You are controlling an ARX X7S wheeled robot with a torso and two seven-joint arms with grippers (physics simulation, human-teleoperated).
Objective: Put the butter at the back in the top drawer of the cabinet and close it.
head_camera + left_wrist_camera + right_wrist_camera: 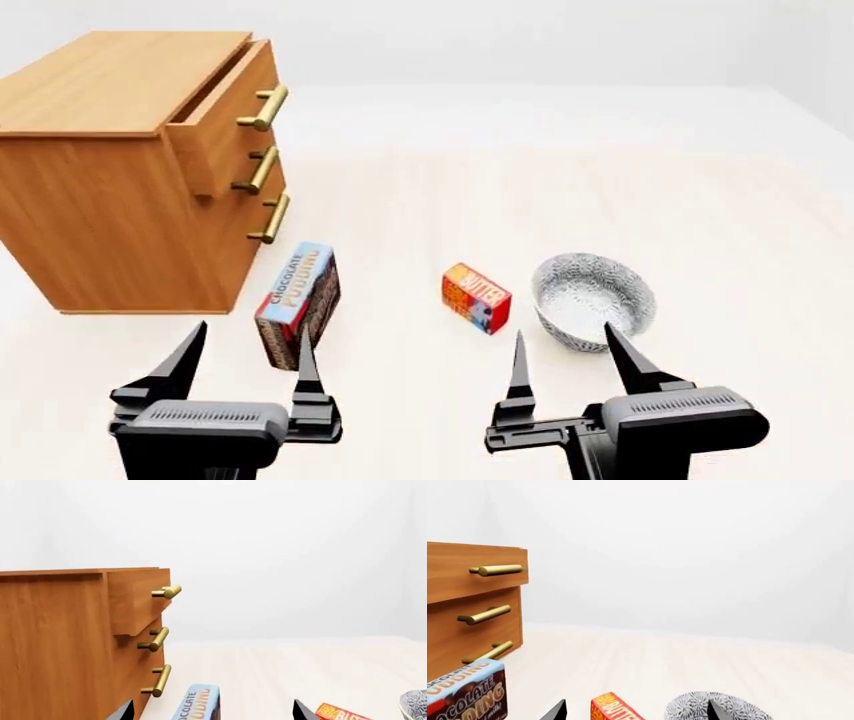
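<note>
Top drawer point(227, 110) of cabinet point(114, 190) part open, contents hidden; bowl point(594, 300) empty, butter point(477, 297) just left; both grippers point(247, 365) point(567, 365) wide, empty.

Butter point(477, 297) between pudding box point(299, 300) and bowl point(595, 299)

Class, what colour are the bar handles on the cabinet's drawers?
Brass-gold handles; clearest in the head view.

pale wooden floor point(601, 170), cabinet point(107, 200), pudding box point(299, 300), butter point(477, 297), bowl point(594, 300)
</note>
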